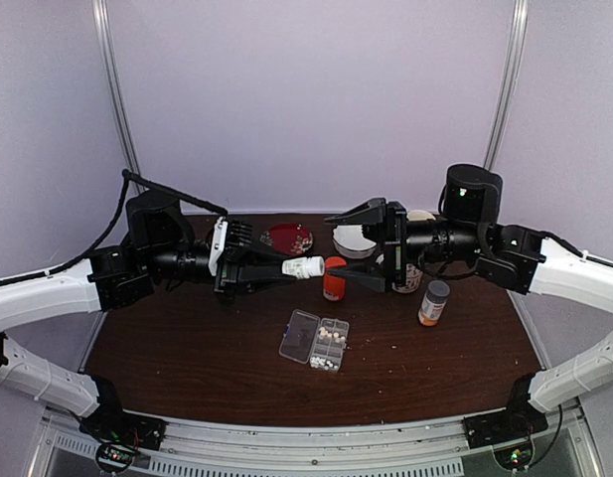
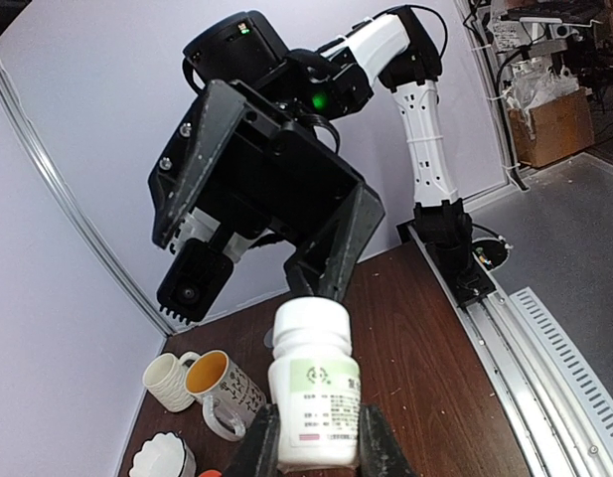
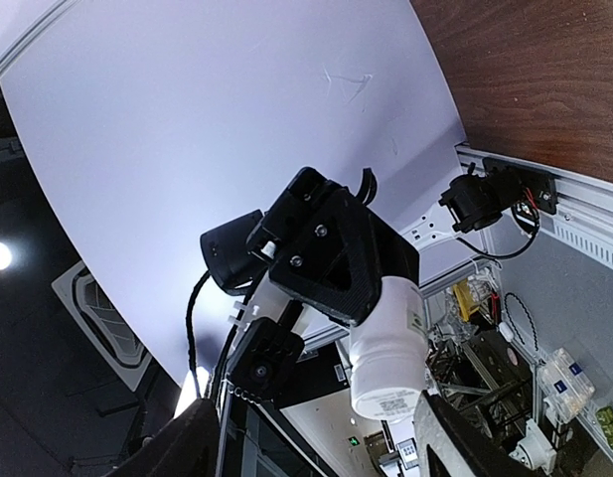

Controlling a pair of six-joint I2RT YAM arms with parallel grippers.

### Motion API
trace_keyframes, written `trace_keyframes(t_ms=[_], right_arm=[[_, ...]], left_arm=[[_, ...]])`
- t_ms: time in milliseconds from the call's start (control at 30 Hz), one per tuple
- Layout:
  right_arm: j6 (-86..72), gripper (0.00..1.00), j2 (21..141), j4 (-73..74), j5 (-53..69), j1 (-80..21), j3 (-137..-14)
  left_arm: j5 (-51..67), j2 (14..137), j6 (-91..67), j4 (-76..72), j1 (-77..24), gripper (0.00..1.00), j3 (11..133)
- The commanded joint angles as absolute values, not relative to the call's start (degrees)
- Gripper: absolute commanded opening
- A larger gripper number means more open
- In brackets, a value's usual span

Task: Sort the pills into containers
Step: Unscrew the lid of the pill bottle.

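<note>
My left gripper (image 1: 286, 268) is shut on a small white bottle (image 1: 304, 266), held level above the table with its cap pointing right. In the left wrist view the labelled bottle (image 2: 313, 388) sits between my left gripper's (image 2: 316, 447) two fingers. My right gripper (image 1: 338, 245) faces it, open, one fingertip in line with the cap's end and apart from it. From the right wrist the bottle (image 3: 385, 348) hangs between that gripper's (image 3: 321, 447) spread fingers. The clear pill organizer (image 1: 299, 333) lies open on the table below, white pills (image 1: 331, 343) in its right-hand cells.
An orange bottle (image 1: 334, 279) stands just under the held bottle. An amber bottle with a grey cap (image 1: 433, 303) stands to the right. A red dish (image 1: 287, 238), a white bowl (image 1: 353, 238) and mugs (image 2: 219, 390) sit at the back.
</note>
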State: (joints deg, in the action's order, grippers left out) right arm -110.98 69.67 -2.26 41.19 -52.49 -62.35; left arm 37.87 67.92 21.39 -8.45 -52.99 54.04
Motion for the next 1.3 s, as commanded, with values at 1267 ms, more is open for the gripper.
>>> trace_keyframes(t_ms=[1267], right_arm=[[-102.74,0.52,73.54,4.92,43.62,-54.93,-67.95]], left_arm=[[38.31,68.19,21.80,-10.31,-53.18,0.08,54.23]])
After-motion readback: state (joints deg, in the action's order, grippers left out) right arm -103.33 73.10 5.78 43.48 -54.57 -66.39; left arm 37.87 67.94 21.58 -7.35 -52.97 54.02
